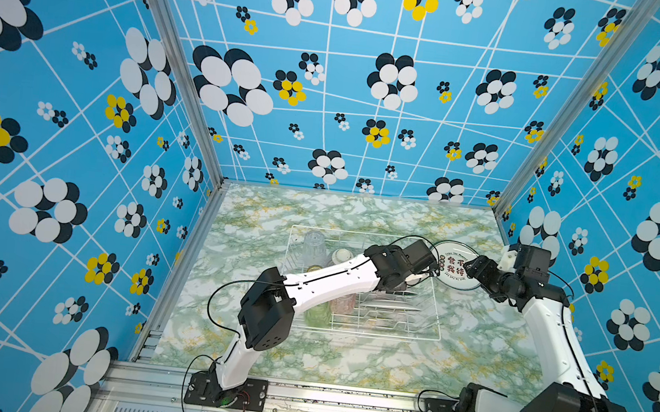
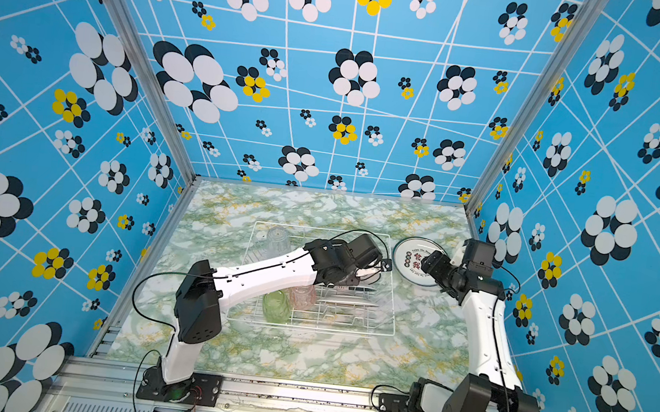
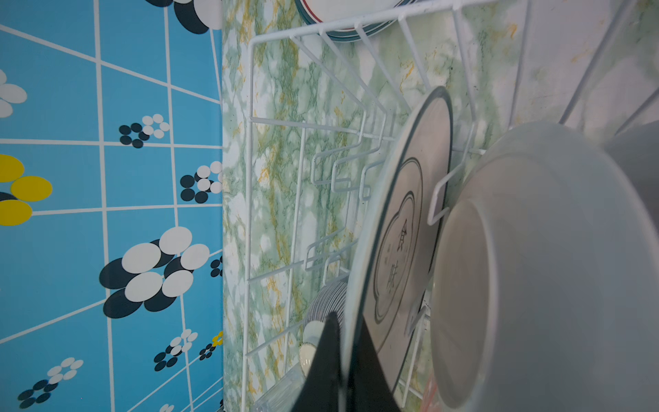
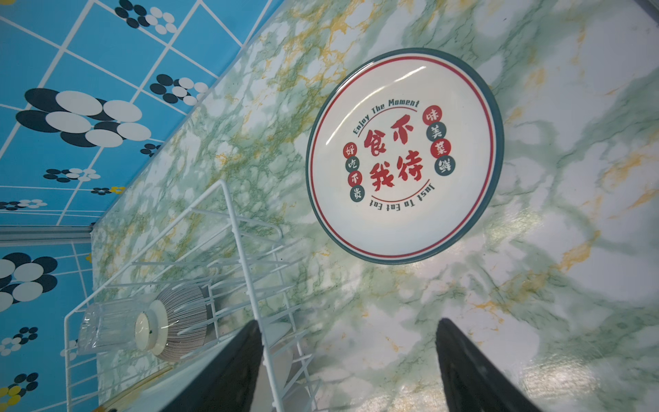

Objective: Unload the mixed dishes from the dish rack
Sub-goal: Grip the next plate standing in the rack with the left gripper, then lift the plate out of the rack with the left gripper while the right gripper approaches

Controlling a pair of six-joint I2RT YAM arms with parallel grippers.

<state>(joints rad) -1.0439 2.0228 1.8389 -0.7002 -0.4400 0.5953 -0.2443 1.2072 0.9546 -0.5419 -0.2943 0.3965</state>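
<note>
Looking down in both top views, you see the large white wire dish rack [image 1: 357, 331] [image 2: 307, 325] mid-way across the green marbled table [image 1: 259, 224] [image 2: 218, 220]. Your left gripper [image 1: 426, 276] [image 2: 378, 268] reaches into the rack's two o'clock corner. Your right gripper [image 1: 469, 267] [image 2: 428, 261] hangs over the round white plate with red lettering [image 1: 453, 255] [image 2: 411, 251], which lies flat on the table just outside that corner. A clear ribbed tumbler [image 1: 314, 247] [image 2: 278, 240] sits at the rack's eleven o'clock. A green translucent tumbler [image 1: 316, 316] [image 2: 277, 306] and a pink translucent tumbler [image 1: 345, 304] [image 2: 303, 295] are at seven o'clock.

From the left wrist, your left gripper [image 3: 347, 342] pinches the rim of an upright white plate with grey print [image 3: 403, 232], which stands on edge among the rack's [image 3: 271, 39] prongs. A plain white dish [image 3: 535, 267] stands just beside it.

From the right wrist, your right gripper [image 4: 347, 326] is spread wide and holds nothing. The lettered plate [image 4: 404, 157] lies flat near the rack [image 4: 228, 199]. Inside the rack, a striped ribbed bowl with white foot [image 4: 185, 321] lies against the clear tumbler [image 4: 107, 326].
</note>
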